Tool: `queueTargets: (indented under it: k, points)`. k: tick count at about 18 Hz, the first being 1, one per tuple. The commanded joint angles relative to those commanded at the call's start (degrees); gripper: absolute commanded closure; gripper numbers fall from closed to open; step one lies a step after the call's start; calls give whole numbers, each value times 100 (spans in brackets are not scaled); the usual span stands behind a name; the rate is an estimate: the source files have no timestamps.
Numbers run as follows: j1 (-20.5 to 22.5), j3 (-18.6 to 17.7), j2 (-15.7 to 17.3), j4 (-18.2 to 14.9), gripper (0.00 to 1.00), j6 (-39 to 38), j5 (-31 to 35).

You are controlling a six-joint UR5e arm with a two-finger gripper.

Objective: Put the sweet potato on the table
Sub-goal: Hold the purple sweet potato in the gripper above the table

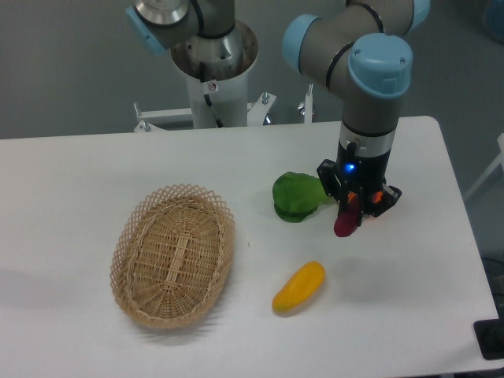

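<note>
The sweet potato (pixel 345 224) is a small magenta-purple piece hanging end-down from my gripper (pixel 352 211). The gripper is shut on its upper part, so only the lower end shows. It hangs well above the white table (pixel 409 299), right of centre, beside the green leafy vegetable. Its tip does not touch the tabletop.
A green leafy vegetable (pixel 297 196) lies just left of the gripper. A yellow-orange oblong vegetable (pixel 299 287) lies in front of it. An oval wicker basket (pixel 173 253) stands at the left. The arm's base column (pixel 214 71) stands behind the table's far edge.
</note>
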Motion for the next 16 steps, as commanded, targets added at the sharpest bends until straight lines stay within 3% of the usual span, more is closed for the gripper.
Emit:
queueTargets:
  k: [12, 16]
  points:
    - [-53, -114, -26, 70, 67, -61, 26]
    - [-70, -237, -87, 395, 67, -70, 26]
